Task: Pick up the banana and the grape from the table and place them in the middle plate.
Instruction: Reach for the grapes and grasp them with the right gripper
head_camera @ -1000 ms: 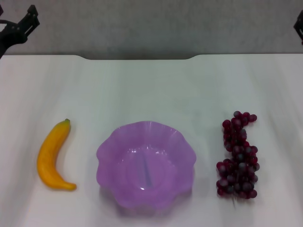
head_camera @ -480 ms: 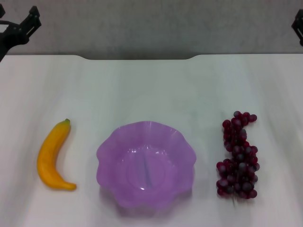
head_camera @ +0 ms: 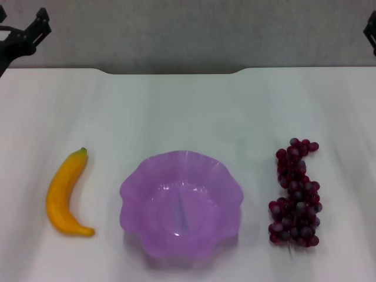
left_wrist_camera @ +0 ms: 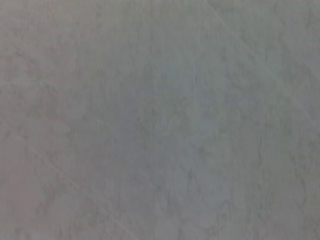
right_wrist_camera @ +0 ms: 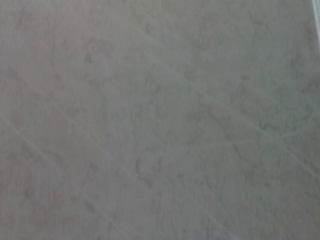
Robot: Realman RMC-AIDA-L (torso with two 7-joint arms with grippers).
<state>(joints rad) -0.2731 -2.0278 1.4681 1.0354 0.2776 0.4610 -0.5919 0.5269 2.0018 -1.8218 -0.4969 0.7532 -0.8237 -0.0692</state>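
Observation:
The banana [head_camera: 63, 194] lies on the white table [head_camera: 188, 111] at the near left, its dark green tip pointing away from me. The middle plate [head_camera: 134, 188], translucent purple with a wavy rim, stands empty at the near centre. The grape [head_camera: 295, 194], a long dark red bunch, lies to the plate's right. My left gripper [head_camera: 26, 34] hangs beyond the table's far left corner, far from the banana. Only a black edge of my right gripper [head_camera: 371, 30] shows at the far right, well away from the grape. Both wrist views show just a plain grey surface.
A shallow notch [head_camera: 173, 71] cuts into the table's far edge, with a grey wall behind it. Bare white tabletop stretches between the far edge and the three objects.
My left gripper has stayed still at the far left corner. The banana, plate and grape lie where they were.

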